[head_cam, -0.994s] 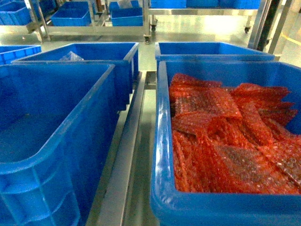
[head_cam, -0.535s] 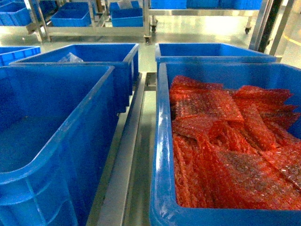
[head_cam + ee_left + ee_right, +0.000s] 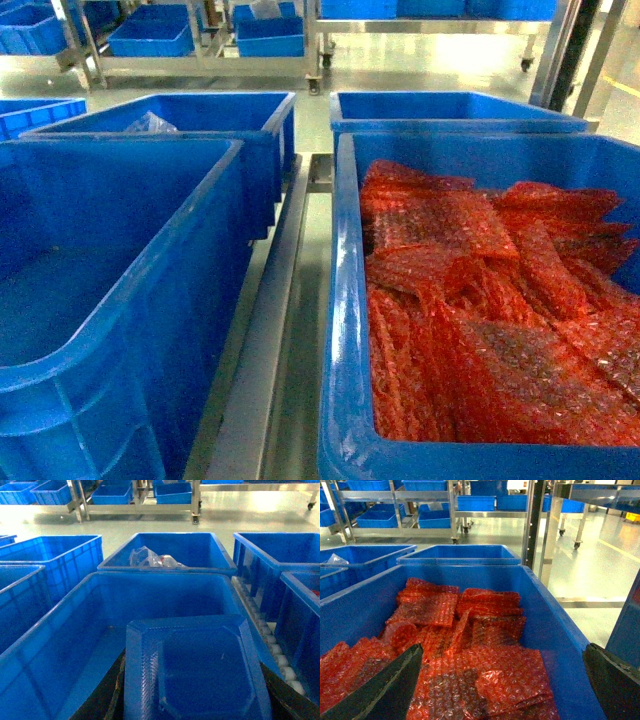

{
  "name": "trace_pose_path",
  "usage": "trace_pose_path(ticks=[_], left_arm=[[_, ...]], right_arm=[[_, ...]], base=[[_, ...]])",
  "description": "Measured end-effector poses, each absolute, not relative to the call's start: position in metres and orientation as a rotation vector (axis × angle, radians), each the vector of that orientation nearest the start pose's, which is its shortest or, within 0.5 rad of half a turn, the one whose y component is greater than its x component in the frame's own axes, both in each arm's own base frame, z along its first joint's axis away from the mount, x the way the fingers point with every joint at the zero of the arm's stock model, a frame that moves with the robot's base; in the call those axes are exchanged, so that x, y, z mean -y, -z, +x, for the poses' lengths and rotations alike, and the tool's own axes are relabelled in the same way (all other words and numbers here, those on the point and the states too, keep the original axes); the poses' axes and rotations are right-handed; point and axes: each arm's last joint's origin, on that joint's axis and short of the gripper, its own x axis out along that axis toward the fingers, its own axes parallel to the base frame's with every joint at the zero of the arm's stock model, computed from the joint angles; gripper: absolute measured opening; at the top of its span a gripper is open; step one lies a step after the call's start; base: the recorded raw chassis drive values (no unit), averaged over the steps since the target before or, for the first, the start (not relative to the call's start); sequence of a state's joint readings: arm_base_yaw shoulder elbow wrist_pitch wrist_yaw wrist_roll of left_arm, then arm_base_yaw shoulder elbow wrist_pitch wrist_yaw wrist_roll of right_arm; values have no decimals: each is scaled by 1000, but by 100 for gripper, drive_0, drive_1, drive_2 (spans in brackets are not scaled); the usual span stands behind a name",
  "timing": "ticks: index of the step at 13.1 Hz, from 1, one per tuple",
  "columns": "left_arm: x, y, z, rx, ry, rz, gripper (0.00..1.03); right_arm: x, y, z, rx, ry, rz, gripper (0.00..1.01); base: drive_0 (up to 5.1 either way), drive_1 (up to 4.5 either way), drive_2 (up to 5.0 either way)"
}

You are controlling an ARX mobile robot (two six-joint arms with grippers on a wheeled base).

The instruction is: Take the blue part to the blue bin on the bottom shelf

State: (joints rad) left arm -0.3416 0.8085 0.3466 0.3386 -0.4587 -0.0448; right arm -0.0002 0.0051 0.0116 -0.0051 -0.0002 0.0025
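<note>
The blue part (image 3: pixel 200 670), a flat blue plastic tray with angled corners, fills the bottom of the left wrist view. My left gripper (image 3: pixel 192 702) is shut on it, with a dark finger (image 3: pixel 102 700) showing at each side. It hangs over the near end of an empty blue bin (image 3: pixel 75 645). That bin (image 3: pixel 110 250) takes up the left of the head view. A steel rail (image 3: pixel 265 340) and roller track (image 3: pixel 272 645) of the shelf run beside it. My right gripper (image 3: pixel 497 682) is open above red bubble wrap (image 3: pixel 470 650). Neither gripper shows in the head view.
A blue bin (image 3: pixel 345 300) full of red bubble-wrap sheets (image 3: pixel 480 300) stands on the right. Behind are two more blue bins, the left one (image 3: pixel 170 552) holding clear plastic bags (image 3: pixel 150 559). Steel racks with bins (image 3: pixel 150 35) stand across the aisle.
The head view has shifted slightly, so the bins sit a little lower in frame. Nothing else has visibly moved.
</note>
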Motion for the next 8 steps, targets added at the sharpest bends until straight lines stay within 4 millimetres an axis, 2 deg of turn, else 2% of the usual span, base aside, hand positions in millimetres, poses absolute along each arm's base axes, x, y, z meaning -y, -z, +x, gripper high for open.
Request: trace_pose_path(ticks=[8], left_arm=[[47,-227,171,-111,-119,3,44]], right_arm=[[0,-167,97,1,0,2,98]], base=[[0,0,0]])
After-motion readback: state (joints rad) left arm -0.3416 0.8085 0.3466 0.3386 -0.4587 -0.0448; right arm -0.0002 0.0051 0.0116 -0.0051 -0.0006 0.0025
